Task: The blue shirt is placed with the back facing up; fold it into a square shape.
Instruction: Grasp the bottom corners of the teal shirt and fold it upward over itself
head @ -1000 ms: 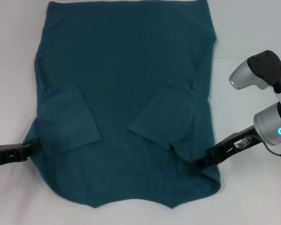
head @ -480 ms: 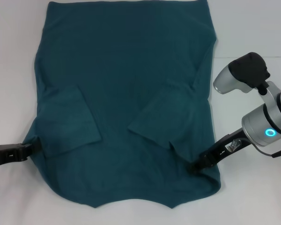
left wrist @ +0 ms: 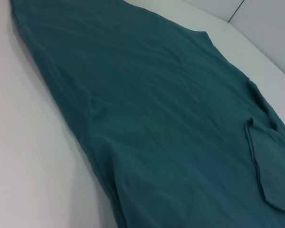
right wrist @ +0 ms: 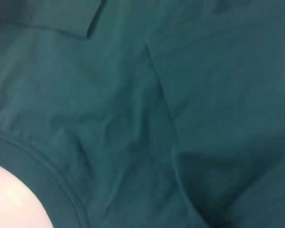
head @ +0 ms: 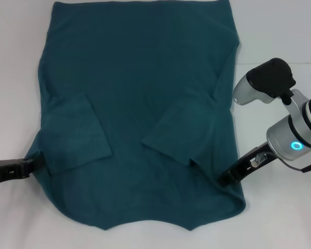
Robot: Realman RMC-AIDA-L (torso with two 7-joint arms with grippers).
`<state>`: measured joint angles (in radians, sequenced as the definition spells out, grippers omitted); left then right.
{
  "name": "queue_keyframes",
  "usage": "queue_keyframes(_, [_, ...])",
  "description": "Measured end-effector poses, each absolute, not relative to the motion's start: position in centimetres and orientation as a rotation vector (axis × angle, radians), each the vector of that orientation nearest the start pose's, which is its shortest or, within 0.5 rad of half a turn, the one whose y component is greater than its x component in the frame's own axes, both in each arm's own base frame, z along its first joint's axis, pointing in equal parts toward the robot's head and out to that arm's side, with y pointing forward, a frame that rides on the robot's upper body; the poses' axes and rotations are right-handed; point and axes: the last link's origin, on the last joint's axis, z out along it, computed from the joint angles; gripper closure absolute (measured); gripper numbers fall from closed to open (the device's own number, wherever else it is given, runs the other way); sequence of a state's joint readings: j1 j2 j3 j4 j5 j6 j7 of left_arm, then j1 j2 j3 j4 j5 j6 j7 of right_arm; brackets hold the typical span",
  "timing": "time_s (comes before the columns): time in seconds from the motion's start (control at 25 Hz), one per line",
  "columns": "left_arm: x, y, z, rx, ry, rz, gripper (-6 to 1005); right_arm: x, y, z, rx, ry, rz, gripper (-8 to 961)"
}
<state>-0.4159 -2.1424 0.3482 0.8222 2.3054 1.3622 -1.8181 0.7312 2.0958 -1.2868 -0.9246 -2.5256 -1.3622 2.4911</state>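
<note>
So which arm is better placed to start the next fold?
Neither clearly: the left gripper and right gripper each sit at the blue shirt edge near the collar, so lifting both together looks best.

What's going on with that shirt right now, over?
Left tool at the blue shirt's left shoulder edge, right tool at its right. Shirt flat, both sleeves folded inward. Nothing in the way.

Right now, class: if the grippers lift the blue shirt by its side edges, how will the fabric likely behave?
The blue shirt looks soft: it lies flat with shallow wrinkles, so it would probably sag between the left gripper and the right gripper. Its folded-in sleeves lie loose and may flop open.
</note>
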Motion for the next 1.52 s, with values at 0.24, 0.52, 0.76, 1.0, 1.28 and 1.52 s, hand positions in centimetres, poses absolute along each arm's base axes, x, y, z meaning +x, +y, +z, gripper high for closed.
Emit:
queue_keyframes(0.24, [-35.6, 30.6, 3.5, -2.126, -1.368, -0.500, 930, 20.7, 37.4, -4.4, -2.618, 1.133, -0.400, 836])
queue_keyframes(0.52, [-35.7, 30.6, 3.5, -2.121, -1.369, -0.498, 927, 20.8, 37.2, -4.2, -2.617, 1.167, -0.319, 925])
queue_keyframes(0.76, [-35.5, 30.7, 3.6, -2.129, -1.362, -0.501, 925, 22.9, 36.5, -2.7, -2.537, 1.302, -0.102, 927])
queue_keyframes(1.0, [-35.5, 30.5, 4.1, -2.129, -1.362, -0.502, 923, 25.9, 34.4, -1.5, -2.469, 1.424, 0.167, 926])
queue_keyframes(1.28, [-35.6, 29.9, 5.4, -2.128, -1.365, -0.545, 920, 29.3, 30.5, -0.3, -2.386, 1.510, 0.431, 927])
queue_keyframes(1.52, [-35.7, 29.1, 5.6, -2.144, -1.381, -0.567, 918, 33.0, 27.8, 0.7, -2.263, 1.567, 0.496, 927])
